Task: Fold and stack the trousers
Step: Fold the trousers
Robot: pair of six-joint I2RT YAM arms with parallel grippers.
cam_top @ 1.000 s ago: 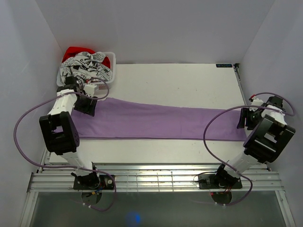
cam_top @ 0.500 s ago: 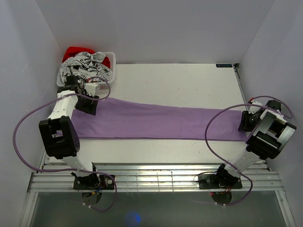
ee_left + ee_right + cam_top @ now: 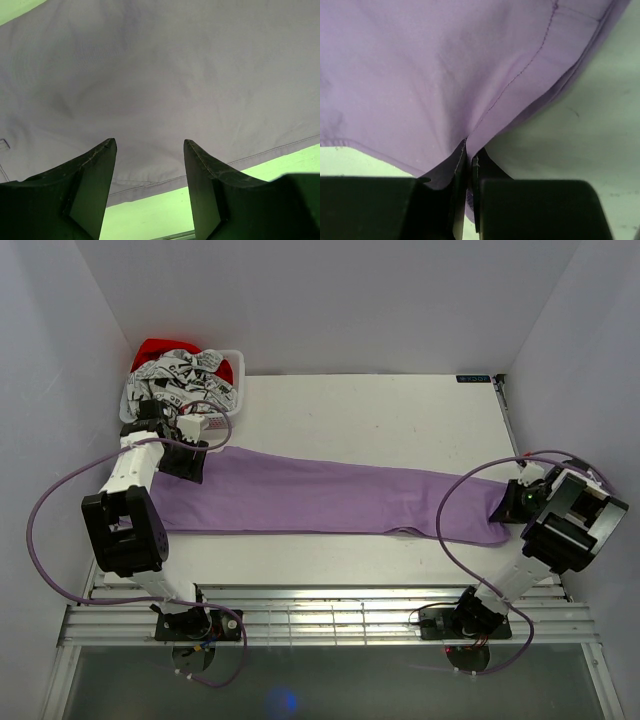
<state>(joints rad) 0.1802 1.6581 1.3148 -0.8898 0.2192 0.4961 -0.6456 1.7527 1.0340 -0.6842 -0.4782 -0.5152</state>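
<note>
The lilac-purple trousers point(image 3: 320, 495) lie as a long folded strip across the table, from the left side to the right edge. My right gripper point(image 3: 512, 506) is shut on the trousers' right end, and that end is gathered into a rounded bunch; in the right wrist view the cloth point(image 3: 445, 75) is pinched between the closed fingers point(image 3: 469, 170). My left gripper point(image 3: 185, 462) hovers open over the strip's left end. In the left wrist view its fingers point(image 3: 95, 175) frame the cloth's hemmed edge point(image 3: 165, 100), with nothing between them.
A white basket point(image 3: 232, 400) of black-and-white and red laundry stands at the back left corner, just behind the left arm. Bare white table point(image 3: 380, 415) lies behind the strip, with a narrow band in front of it. Enclosure walls close in on both sides.
My right gripper has shut on the trousers' right end, bunching and rounding that end. The left gripper edged slightly toward the cloth's back edge and stays open.
</note>
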